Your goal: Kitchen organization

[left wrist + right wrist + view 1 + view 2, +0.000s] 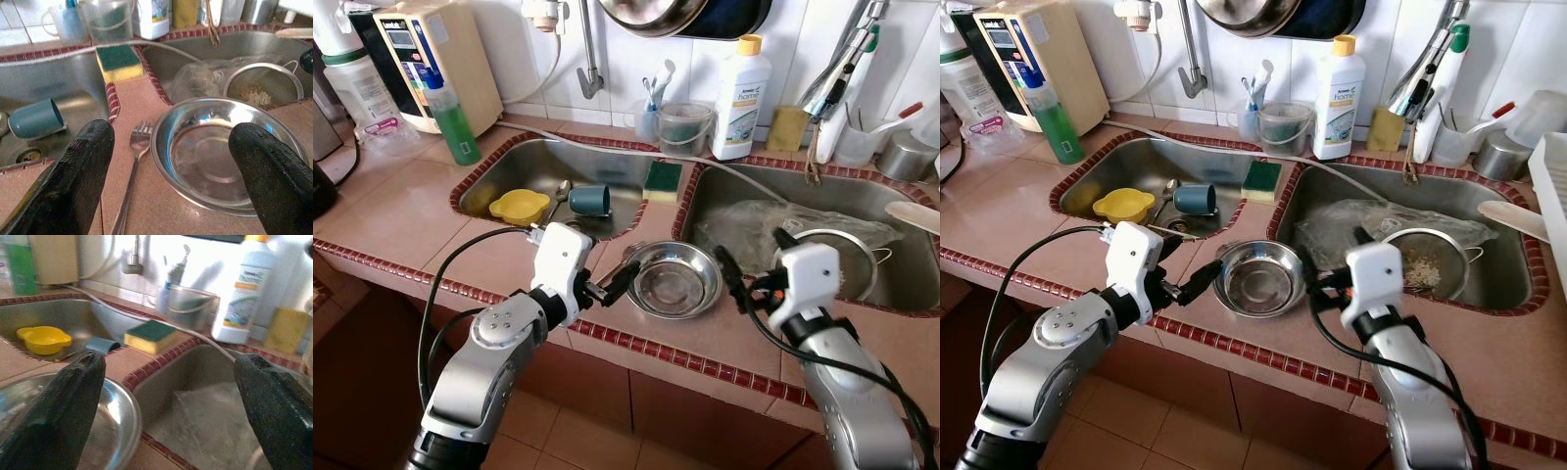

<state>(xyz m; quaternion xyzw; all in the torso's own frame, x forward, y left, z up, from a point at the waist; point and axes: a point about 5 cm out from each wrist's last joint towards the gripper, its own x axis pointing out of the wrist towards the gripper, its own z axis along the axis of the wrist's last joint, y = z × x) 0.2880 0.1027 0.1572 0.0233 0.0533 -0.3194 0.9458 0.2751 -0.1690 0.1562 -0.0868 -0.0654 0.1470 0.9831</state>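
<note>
On tiled ledge between two sinks, head views: steel bowl (673, 279); left gripper (610, 287) just beside its left rim, right gripper (732, 279) near its right rim.
Left wrist view: fingers (80, 171) spread, released; fork (133, 161) touching bowl.
Right wrist view: fingers (73, 396) apart, holding nothing; sponge (150, 335) beyond.

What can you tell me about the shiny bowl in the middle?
The bowl is round, shallow, shiny metal with a rolled rim. It stands upright and looks empty, on the tiled counter strip between the two sinks, near the front edge. A fork lies right beside it. The left gripper is at one side and the right gripper at the other, both open, neither holding it.
</note>
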